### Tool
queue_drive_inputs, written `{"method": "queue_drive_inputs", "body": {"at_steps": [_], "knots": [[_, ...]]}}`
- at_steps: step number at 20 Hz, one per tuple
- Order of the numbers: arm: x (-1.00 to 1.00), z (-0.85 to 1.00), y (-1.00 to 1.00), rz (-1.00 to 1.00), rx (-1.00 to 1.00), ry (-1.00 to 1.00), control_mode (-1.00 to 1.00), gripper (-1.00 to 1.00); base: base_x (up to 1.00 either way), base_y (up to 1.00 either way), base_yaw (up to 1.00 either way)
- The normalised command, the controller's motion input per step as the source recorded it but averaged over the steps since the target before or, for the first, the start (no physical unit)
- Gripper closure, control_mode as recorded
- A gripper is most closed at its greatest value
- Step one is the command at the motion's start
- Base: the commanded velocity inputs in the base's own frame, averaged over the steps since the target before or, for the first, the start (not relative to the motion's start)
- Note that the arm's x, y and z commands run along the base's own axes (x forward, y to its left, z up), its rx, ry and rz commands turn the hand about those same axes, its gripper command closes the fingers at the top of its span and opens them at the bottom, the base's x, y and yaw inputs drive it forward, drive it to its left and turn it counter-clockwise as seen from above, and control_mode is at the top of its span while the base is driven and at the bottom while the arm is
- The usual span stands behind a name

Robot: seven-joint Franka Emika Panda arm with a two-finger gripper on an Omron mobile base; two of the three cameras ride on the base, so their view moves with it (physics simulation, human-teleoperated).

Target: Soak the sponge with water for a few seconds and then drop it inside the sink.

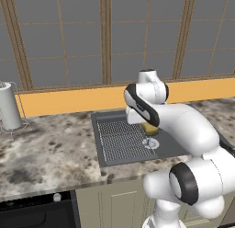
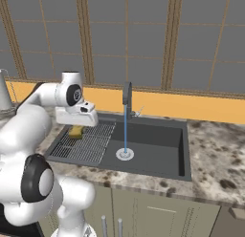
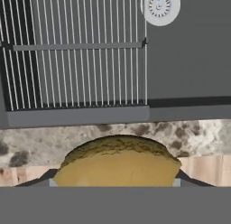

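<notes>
My gripper (image 2: 76,127) is shut on the mustard-yellow sponge (image 2: 75,132), which bulges between the two fingers in the hand view (image 3: 118,161). It hangs above the front left part of the dark grey sink (image 2: 160,150), near the front rim by the ribbed grid (image 3: 76,51). The sponge (image 1: 150,129) peeks out from under my forearm. A thin blue stream of water (image 2: 126,131) falls from the dark faucet (image 2: 127,95) onto the round silver drain (image 2: 125,154). The stream runs well to the right of the sponge and does not touch it.
Speckled stone counter (image 1: 50,151) surrounds the sink, with a strip of it behind the rim (image 3: 40,144). A roll of paper towels on a wire stand (image 1: 9,106) stands at the far left. An orange backsplash and a windowed wall (image 2: 143,40) close off the back.
</notes>
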Motion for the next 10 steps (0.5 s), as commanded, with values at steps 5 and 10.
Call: {"method": "queue_drive_inputs", "body": {"at_steps": [5,10], "knots": [[0.04,0.00,-0.40,0.00,-0.05,-0.05,-1.00,1.00,0.00,0.00,0.00],[0.03,0.00,-0.42,0.00,-0.06,-0.09,-1.00,1.00,0.00,0.00,0.00]]}}
